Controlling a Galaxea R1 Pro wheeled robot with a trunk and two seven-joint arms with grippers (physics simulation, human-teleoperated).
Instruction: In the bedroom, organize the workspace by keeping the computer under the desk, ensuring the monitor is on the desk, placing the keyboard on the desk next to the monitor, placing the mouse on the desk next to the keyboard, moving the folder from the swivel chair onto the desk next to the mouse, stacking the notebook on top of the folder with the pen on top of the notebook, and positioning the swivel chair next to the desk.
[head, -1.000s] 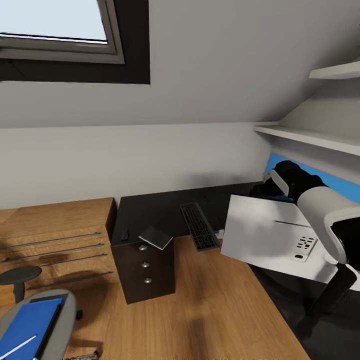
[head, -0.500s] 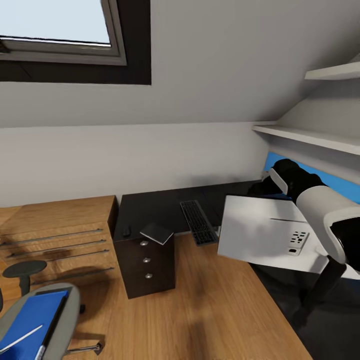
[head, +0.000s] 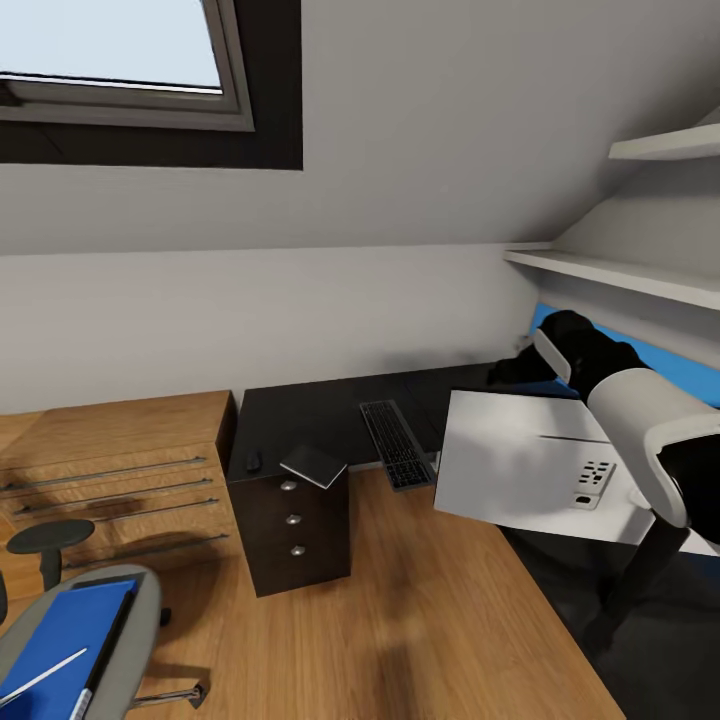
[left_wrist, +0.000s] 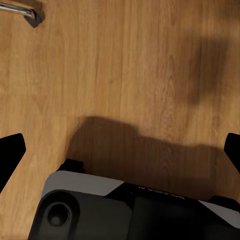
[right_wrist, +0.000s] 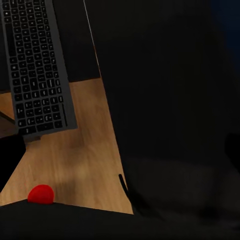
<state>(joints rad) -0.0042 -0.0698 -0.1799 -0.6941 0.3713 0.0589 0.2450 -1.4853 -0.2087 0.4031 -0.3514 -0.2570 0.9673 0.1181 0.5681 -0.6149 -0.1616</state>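
The desk (head: 310, 412) has a glossy black top. On it the keyboard (head: 397, 444) (right_wrist: 37, 70) overhangs the front edge, with the small dark mouse (head: 253, 461) and the grey notebook (head: 313, 466) to its left above the drawers. The monitor (head: 515, 465) shows its white back, tilted, under my right arm. My right gripper (head: 505, 372) (right_wrist: 120, 150) is open above the dark desk top beside the keyboard. At lower left the swivel chair (head: 135, 620) carries the blue folder (head: 65, 630) and the white pen (head: 40, 675). My left gripper (left_wrist: 120, 150) hangs open over bare wooden floor. The computer is out of view.
A low light-wood cabinet (head: 110, 470) stands left of the desk. White shelves (head: 620, 275) run along the right wall under a sloped ceiling. A chrome chair leg (left_wrist: 22, 11) lies on the floor. A small red dome sticks out from the dark body at the bottom of my right wrist view.
The whole view shifted slightly as the camera turned. Since then my right arm has lifted a little, its gripper moving up and back above the monitor.
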